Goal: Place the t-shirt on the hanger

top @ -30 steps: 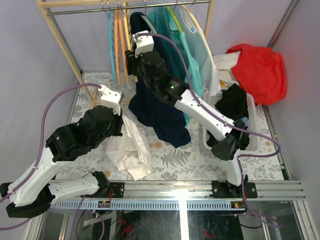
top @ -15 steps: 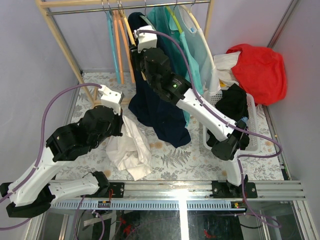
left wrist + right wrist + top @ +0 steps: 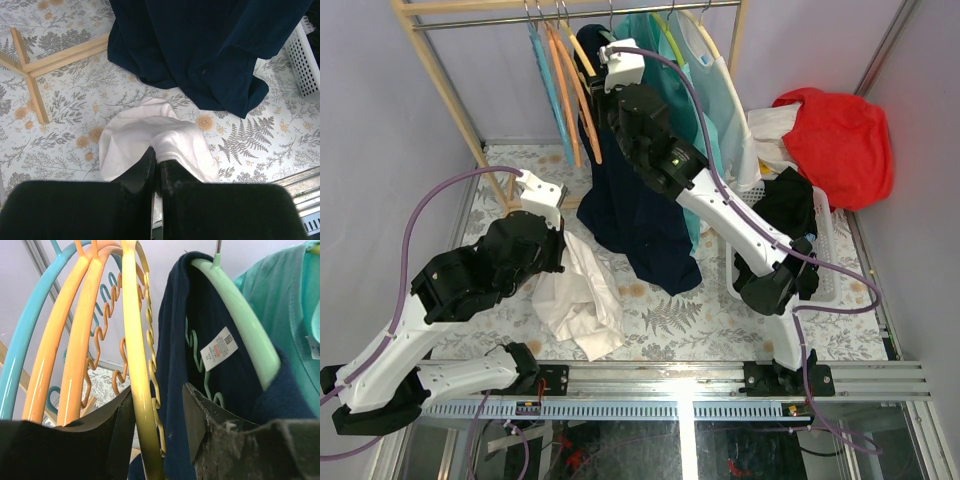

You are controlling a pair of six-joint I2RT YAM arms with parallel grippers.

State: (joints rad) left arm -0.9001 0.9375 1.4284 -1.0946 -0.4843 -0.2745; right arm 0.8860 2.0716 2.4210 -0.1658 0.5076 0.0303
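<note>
Two arms, split duties. Left gripper (image 3: 156,172): fingers pressed together on a fold of the t-shirt (image 3: 150,135), pinching the white cloth so its top is raised while the lower folds seem to rest on the floral table (image 3: 60,115); likely held so to keep an edge ready for dressing. Right of it, the navy shirt (image 3: 210,45) drapes from the rail. Right gripper (image 3: 157,415): up at the rail, jaws spread either side of the pale yellow hanger (image 3: 136,355), one finger against it, a gap on the other side, not clamped. Orange hangers (image 3: 75,345) hang just beside. Judged aim: take that hanger down.
</note>
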